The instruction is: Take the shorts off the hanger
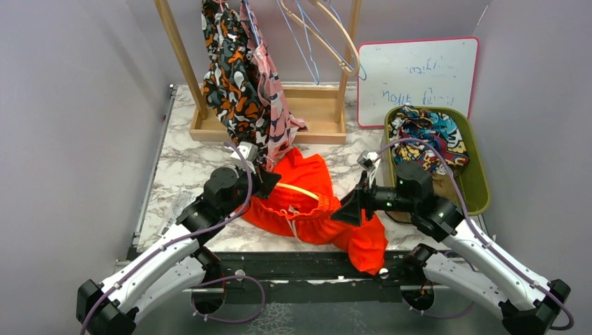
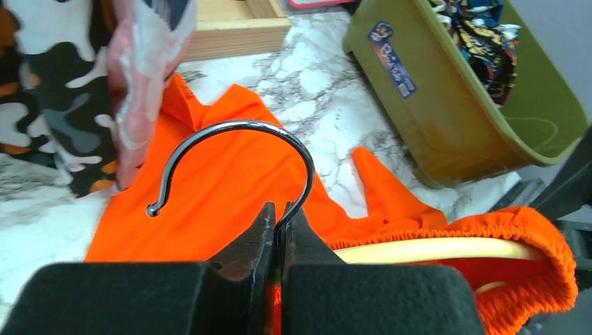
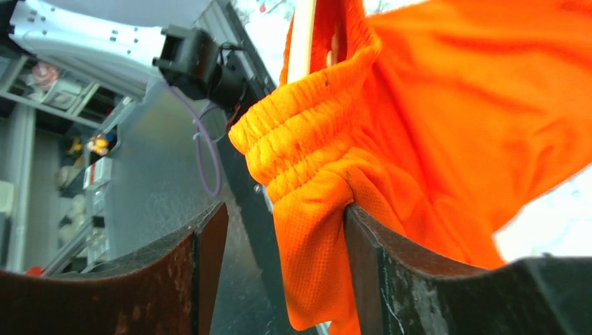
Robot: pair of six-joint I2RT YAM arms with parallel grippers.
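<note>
Orange shorts [image 1: 314,171]: laid on the marble worktop [image 1: 181,164] between the two arms, with one end draped over the near edge; the elastic waistband is threaded on a cream hanger [image 2: 433,250]. Left gripper [image 2: 279,213]: closed tight on the stem of the hanger's metal hook, which arches above the fingers. Right gripper [image 3: 285,211]: jaws held apart, with the gathered waistband hanging between them and resting against one finger only. Wooden rack [image 1: 314,115]: set at the back of the worktop, with black-orange-white print shorts [image 1: 230,77] and pink print shorts [image 1: 276,105] hung from it. Green bin [image 1: 478,185]: placed at the right, with multicolour print shorts [image 1: 426,136] inside.
</note>
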